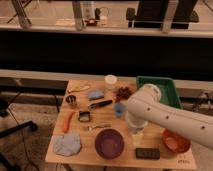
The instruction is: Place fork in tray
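1. One wooden table (pixel 75 156) is carrying everything, and many objects are crowding it, so free room is small.
2. Arm (pixel 165 115) is reaching in from the right, partly covering the green tray (pixel 167 86) at the far right corner.
3. Gripper (pixel 136 133) is hanging over the table's middle, beside the purple bowl (pixel 109 142); whether it is open or closed I cannot tell.
4. Fork (pixel 96 127) is lying near the gripper, on its left in the view, just behind the bowl, with its long axis running left to right.

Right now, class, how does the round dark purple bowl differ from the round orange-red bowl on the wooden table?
The round dark purple bowl is darker and shows whole; the round orange-red bowl is partly hidden by the white robot arm. The purple bowl sits front-centre near the thin silvery fork; the orange-red bowl sits front-right. Both stand upright, apart, with the gripper between them.
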### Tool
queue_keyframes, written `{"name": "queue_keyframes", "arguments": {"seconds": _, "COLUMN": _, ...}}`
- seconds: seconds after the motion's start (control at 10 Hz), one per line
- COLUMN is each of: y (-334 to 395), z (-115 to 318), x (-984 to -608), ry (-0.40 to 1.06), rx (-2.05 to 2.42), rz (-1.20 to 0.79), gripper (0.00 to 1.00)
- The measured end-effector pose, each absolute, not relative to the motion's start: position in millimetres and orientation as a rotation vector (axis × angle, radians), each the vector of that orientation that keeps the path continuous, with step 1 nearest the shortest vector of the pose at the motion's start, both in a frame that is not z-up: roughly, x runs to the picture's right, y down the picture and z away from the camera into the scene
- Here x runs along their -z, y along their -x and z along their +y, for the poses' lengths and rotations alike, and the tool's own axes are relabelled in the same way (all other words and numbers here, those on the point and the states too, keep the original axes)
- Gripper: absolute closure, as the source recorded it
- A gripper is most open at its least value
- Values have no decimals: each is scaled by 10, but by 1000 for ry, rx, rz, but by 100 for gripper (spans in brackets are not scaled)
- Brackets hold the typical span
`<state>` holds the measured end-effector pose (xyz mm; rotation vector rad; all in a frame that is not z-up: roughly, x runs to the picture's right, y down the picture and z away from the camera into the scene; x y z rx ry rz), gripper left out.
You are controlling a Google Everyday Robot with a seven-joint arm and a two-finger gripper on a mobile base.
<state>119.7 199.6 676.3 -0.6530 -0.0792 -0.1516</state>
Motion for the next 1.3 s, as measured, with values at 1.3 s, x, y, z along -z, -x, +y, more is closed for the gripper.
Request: {"name": "queue_keyframes", "arguments": {"seconds": 1.3, "y": 148, "z": 1728, "x": -6912, "ry": 654, "rx": 123, "rz": -351, "gripper": 20}}
